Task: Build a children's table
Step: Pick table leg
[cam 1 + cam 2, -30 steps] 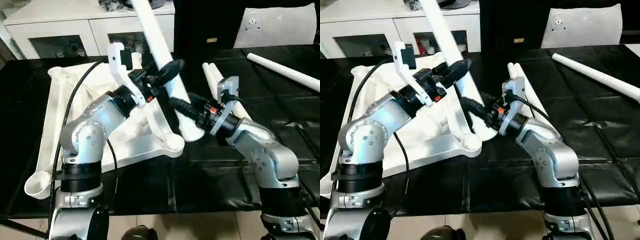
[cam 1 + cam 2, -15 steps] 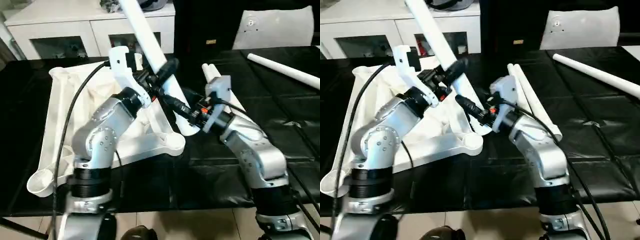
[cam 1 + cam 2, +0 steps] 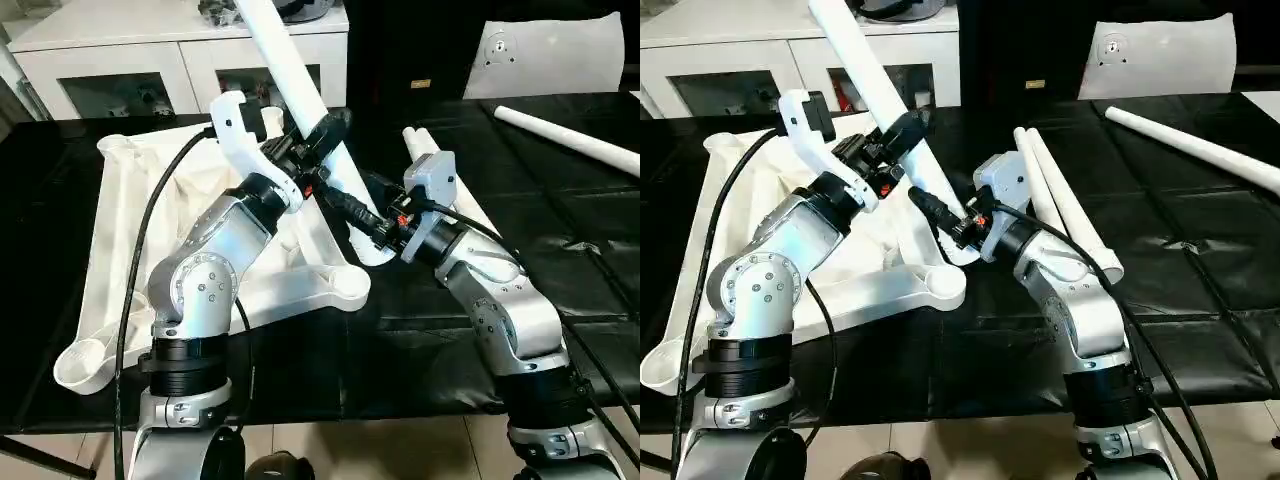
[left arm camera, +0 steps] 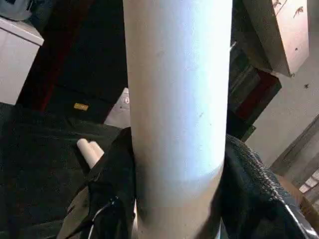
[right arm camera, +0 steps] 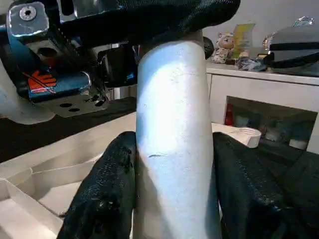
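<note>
A black-covered bench (image 3: 420,350) is filling the foreground; at eleven o'clock a white cabinet (image 3: 150,60) with glass doors is standing against the wall.

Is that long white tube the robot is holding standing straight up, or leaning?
Leaning. The leg slants from its lower end near the tabletop up and away, clamped by the left gripper and the right gripper.

Left end effector (image 3: 325,135) closed onto leg (image 3: 300,90).
</note>
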